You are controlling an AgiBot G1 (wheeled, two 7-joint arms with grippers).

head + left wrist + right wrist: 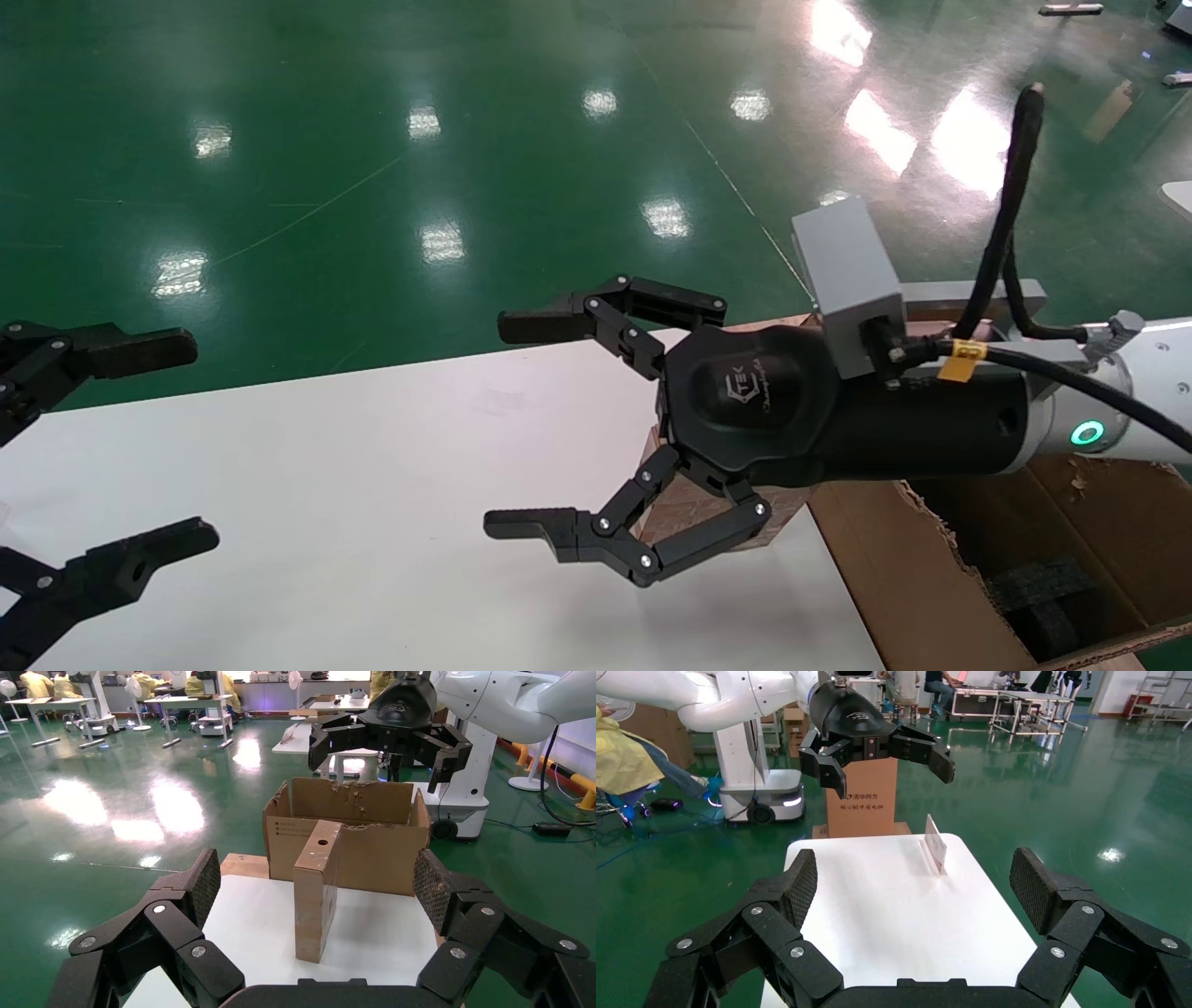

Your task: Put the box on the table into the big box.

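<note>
The small brown box [316, 888] stands upright on the white table [326, 466], near its right end, with a round hole in its top face. In the head view only its lower part [689, 508] shows under my right gripper [495, 425], which hovers open and empty just above it. The big box [931, 559], with torn flaps and black foam [1034, 596] inside, stands off the table's right end, right behind the small box [351, 839]. My left gripper [200, 441] is open and empty at the table's left end, facing the small box from a distance.
A clear sign stand [935, 846] stands on the table near its left end. A tall printed carton [862, 804] stands on a brown ledge at that end. The shiny green floor [372, 140] surrounds the table.
</note>
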